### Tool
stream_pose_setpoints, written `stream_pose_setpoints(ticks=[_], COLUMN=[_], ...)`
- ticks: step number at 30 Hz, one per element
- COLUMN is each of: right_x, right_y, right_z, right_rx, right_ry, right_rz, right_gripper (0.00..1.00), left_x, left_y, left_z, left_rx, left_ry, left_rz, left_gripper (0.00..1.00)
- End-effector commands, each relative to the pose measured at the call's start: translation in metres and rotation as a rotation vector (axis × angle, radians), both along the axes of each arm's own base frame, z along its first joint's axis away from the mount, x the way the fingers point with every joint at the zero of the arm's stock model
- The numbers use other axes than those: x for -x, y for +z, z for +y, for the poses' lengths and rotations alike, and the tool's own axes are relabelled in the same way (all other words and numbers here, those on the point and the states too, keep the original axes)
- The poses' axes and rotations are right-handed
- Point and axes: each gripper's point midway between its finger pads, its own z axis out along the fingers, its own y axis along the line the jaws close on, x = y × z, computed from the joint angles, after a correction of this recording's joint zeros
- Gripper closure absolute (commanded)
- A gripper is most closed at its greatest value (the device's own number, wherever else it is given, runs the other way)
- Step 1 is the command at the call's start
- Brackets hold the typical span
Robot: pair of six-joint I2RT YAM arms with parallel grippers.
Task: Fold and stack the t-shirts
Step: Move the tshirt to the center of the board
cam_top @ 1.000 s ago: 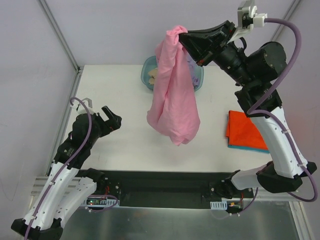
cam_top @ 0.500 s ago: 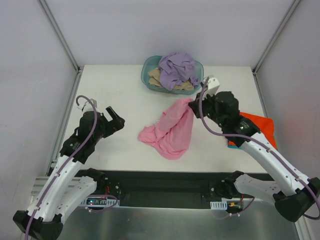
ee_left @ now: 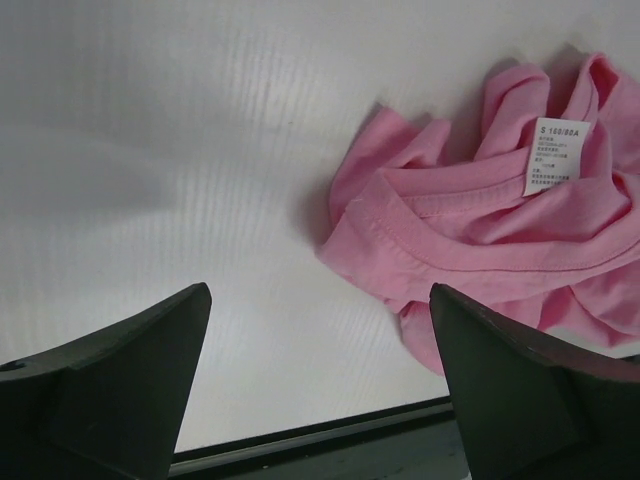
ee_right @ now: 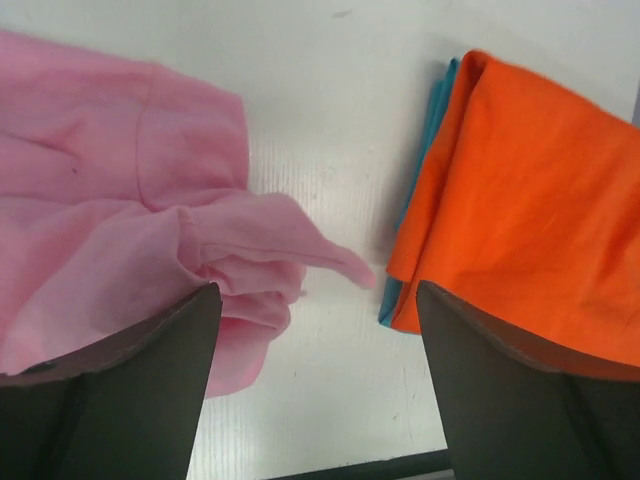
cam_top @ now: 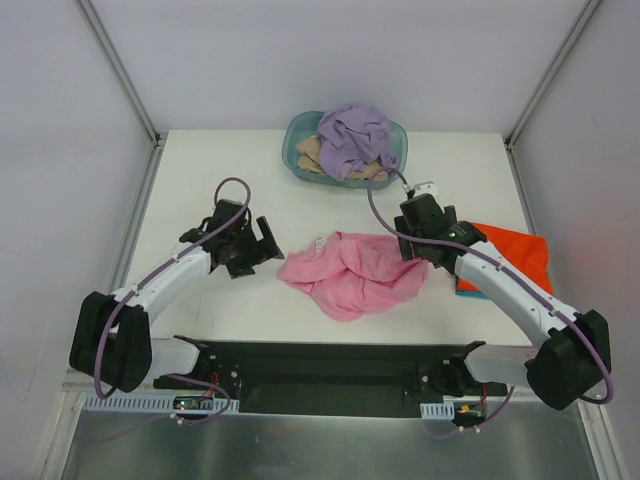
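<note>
A crumpled pink shirt (cam_top: 350,275) lies on the white table (cam_top: 220,170) between the two arms. The right gripper (cam_top: 413,255), jaws spread wide, hangs low over the shirt's right edge, near a folded orange shirt (cam_top: 505,255). The left gripper (cam_top: 262,245), also wide open, points in low, just short of the collar.

A teal see-through basket (cam_top: 291,150) sits at twelve o'clock on the white table (cam_top: 200,170). A black rail (cam_top: 320,362) runs along the six o'clock edge, with what may be small circuit boards at its ends. Pale walls (cam_top: 250,60) stand at nine, twelve and three.
</note>
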Motion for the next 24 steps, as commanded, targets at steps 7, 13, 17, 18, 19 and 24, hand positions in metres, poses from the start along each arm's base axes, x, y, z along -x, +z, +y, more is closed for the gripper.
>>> stream_pose_setpoints(ticks=[7,13,17,18,19,24], right_x=[0.03,0.081,0.104,0.105,0.111,0.113], right_y=[0.061,0.055,0.031,0.022,0.017,-0.017], right_z=[0.028,0.1,0.13,0.136,0.143,0.175], right_rx=[-0.328,-0.634,-0.599,-0.569,-0.522,-0.35], right_ry=[0.131,0.444,0.559,0.572,0.605,0.676], right_rz=[-0.087,0.023,0.093,0.124,0.131,0.2], right_gripper=[0.12,0.11,0.13,0.14,0.15,0.21], left_x=[-0.017,-0.016,-0.017,-0.018,-0.018,-0.018], left_y=[-0.011,-0.024,-0.041,-0.046,-0.048,-0.046], left_z=[-0.05,-0.073,-0.078,-0.079,-0.079,-0.076], left_rx=[0.202,0.234,0.199,0.196,0.196,0.183], left_ry=[-0.123,-0.195,-0.204,-0.205,-0.205,-0.19], left_rz=[0.065,0.11,0.147,0.163,0.168,0.154], left_gripper=[0.22,0.45,0.75,0.82,0.98,1.0])
